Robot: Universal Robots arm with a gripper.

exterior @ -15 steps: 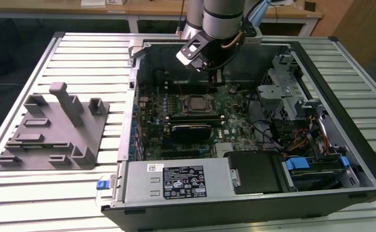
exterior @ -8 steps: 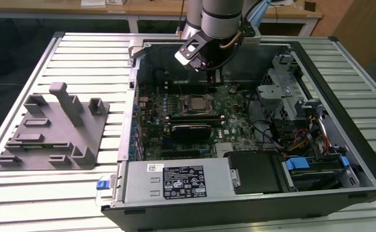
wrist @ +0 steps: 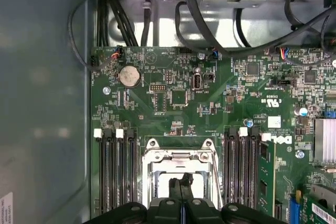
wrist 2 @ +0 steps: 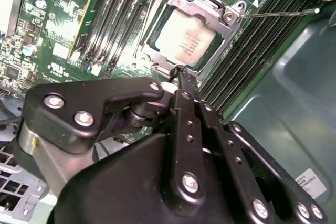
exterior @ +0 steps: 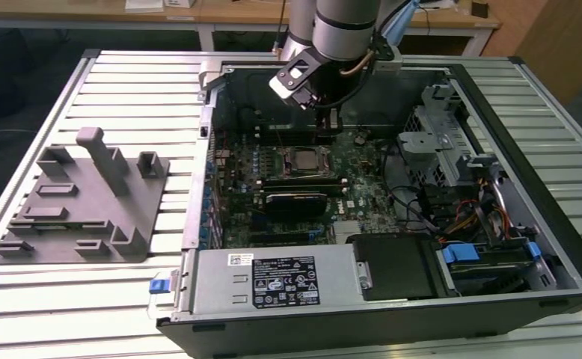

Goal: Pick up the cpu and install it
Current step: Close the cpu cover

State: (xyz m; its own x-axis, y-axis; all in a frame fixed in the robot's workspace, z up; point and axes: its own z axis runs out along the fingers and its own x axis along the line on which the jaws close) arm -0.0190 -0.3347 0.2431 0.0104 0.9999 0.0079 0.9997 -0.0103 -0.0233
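The end effector (wrist 2: pixel 179 74) is closed, its two thin fingers (wrist 2: pixel 189 129) pressed together with nothing between them. In the second wrist view its tips sit just over the edge of the socket (wrist 2: pixel 207 11); whether they touch it cannot be told. The cpu (wrist 2: pixel 185 39) lies flat inside the socket's metal frame, silvery top up, just beyond the tips. A thin wire lever (wrist 2: pixel 278 13) runs out from one corner of the socket.

In the first wrist view the end effector (wrist: pixel 182 182) crosses the middle of the socket (wrist: pixel 178 156), and the cpu (wrist: pixel 169 184) shows as pale strips on either side of the fingers. Memory slots (wrist: pixel 115 171) flank the socket on both sides. Farther from the socket on the green board (wrist: pixel 142 108) sits a round coin battery (wrist: pixel 129 76), with black cables (wrist: pixel 205 24) beyond the board's edge.

In the exterior view the arm (exterior: pixel 341 22) reaches down into the open case (exterior: pixel 371 329), with the end effector (exterior: pixel 323 123) just above the socket (exterior: pixel 302 146) and the cpu (exterior: pixel 302 159) in it. A silver power supply (exterior: pixel 271 280) lies nearer the camera than the socket. Well apart from the socket, outside the case toward the exterior view's left, a grey block (exterior: pixel 81 202) stands on the slatted tabletop (exterior: pixel 121 75).
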